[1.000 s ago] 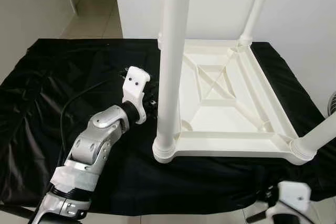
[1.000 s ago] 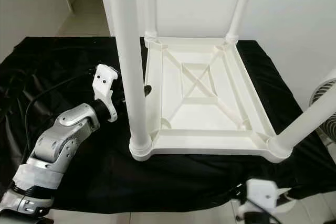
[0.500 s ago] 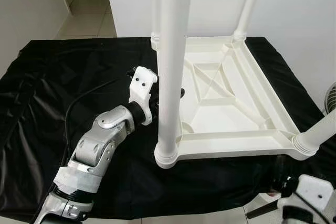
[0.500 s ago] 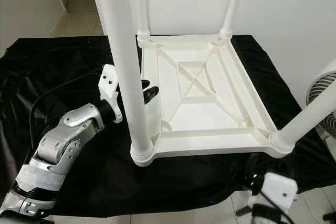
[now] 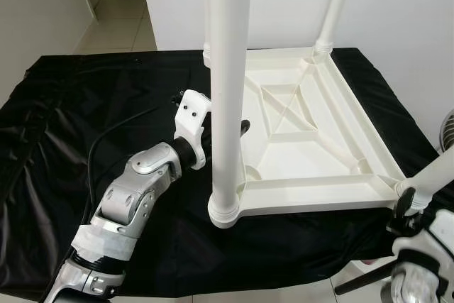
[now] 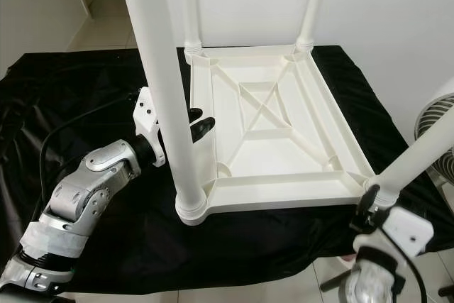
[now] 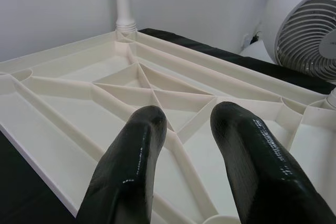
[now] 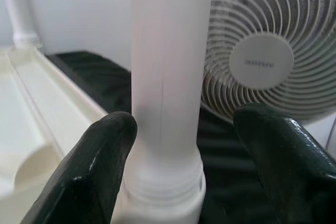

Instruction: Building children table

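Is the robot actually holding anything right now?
No. The right gripper is open around the table leg near its base; the left gripper hovers open over the tabletop.

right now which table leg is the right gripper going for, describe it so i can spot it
On the black cloth lies the upside-down white table top, a leg at each corner. It is the near right leg. The open right gripper straddles it just above its threaded socket, the fan behind.

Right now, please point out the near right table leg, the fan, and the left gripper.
near right table leg point(image 8: 165, 77), right wrist view, its shaft.
fan point(image 8: 262, 61), right wrist view, its hub.
left gripper point(image 7: 184, 129), left wrist view, between its fingers.
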